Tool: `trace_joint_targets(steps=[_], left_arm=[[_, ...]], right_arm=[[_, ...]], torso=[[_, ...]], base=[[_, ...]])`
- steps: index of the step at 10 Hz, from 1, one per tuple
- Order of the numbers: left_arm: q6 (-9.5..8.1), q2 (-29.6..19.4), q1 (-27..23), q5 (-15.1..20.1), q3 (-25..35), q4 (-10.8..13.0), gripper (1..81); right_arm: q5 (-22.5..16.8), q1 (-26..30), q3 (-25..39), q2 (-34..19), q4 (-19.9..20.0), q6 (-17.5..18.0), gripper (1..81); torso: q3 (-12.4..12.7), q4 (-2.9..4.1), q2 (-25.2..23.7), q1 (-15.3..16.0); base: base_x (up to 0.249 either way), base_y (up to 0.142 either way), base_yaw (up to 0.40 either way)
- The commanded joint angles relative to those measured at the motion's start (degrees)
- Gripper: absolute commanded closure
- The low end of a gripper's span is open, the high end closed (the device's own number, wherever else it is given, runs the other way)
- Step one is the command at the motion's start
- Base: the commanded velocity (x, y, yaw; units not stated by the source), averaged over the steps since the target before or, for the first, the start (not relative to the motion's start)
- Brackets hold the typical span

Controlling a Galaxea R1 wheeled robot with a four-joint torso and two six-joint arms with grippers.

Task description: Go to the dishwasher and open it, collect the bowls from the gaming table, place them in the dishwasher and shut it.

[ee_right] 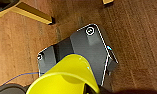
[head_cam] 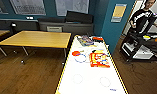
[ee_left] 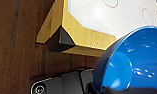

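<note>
Two bowls in all, one to each arm. Blue bowl (ee_left: pixel 134 60) carried close by the left wrist, off the table (ee_left: pixel 84 37), out past its yellow corner and above the wooden floor (ee_left: pixel 16 50). Left pincer (ee_left: pixel 114 89) judged clamped on it, with nothing else beneath to bear it. Yellow bowl (ee_right: pixel 66 75) likewise hanging above the floor, tipped on its side. Right pincer (ee_right: pixel 90 88) judged closed on its rim for the same reason. Probably kept close to the wrists to ride steady on the way to the dishwasher.

Left on the white top, seen from the head view: one orange box (head_cam: pixel 99 60) near the middle, one red disc (head_cam: pixel 76 53) just beside it, one booklet (head_cam: pixel 85 40) and one small red item (head_cam: pixel 97 38) at the far end. No bowl among them, so collecting judged done.

Two yellow tables (head_cam: pixel 36 38) off to the left. One person (head_cam: pixel 144 17) standing at the right beside a dark rig.
</note>
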Motion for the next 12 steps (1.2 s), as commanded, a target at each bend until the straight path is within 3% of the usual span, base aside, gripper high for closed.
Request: trace_joint_targets(steps=[1,5,7,8,12], left_arm=[[2.91,4.5,12.0,-15.2,-12.8,10.0,81.1],[2.82,14.4,21.6,-22.7,-32.9,9.8,81.1],[2.73,19.7,26.2,-29.6,-44.6,9.6,81.1],[2.64,21.7,27.4,-31.1,-48.4,9.6,81.1],[2.38,31.8,29.9,-30.2,-62.1,9.4,81.1]], right_arm=[[-3.3,0.9,-1.6,-1.1,-0.8,0.2,81.1],[-5.2,0.7,-5.9,2.1,-0.9,0.2,81.1],[-6.0,0.4,-6.9,2.9,-0.9,0.2,81.1],[-6.0,0.2,-7.0,3.1,-0.8,0.2,81.1],[-6.0,0.0,-8.9,4.9,-0.7,0.2,81.1]], torso=[[0.0,0.00,0.0,0.0],[0.0,0.00,0.0,0.0],[0.0,0.00,0.0,0.0],[0.0,0.00,0.0,0.0],[0.0,0.00,0.0,0.0]], base=[[0.000,0.000,0.000],[0.000,0.000,0.000],[0.000,0.000,0.000],[0.000,0.000,0.000],[0.000,0.000,0.000]])
